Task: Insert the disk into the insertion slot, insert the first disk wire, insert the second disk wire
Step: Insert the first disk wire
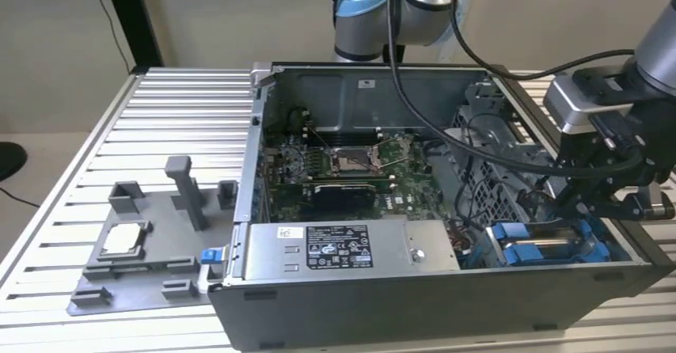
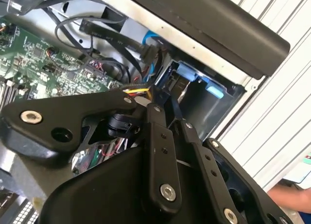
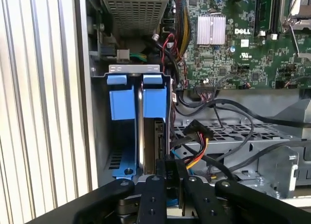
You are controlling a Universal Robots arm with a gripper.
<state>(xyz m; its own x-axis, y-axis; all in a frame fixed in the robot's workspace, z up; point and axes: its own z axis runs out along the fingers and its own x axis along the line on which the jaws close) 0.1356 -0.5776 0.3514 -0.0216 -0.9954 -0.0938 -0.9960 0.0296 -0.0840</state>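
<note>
1. The claw [image 3: 170, 169] has its fingers drawn narrow, almost together. We cannot tell if they pinch something thin.
2. It hangs inside the computer case [image 1: 423, 305], at the end of the disk that is turned away from the power supply box [image 1: 343, 246].
3. The disk [image 3: 155, 102] stands on its edge in its blue carrier, inside the insertion slot [image 3: 133, 68] just beside the power supply box. We judge it is fully seated.
4. A black plug [image 3: 197, 131] with coloured wires lies loose near the claw, so we judge the first wire step is in hand.
5. To do it well, we think the plug must sit square to the disk's end and be pushed gently, straight toward the power supply box. The loose black cables [image 3: 233, 112] must stay out of the fingers.
</note>
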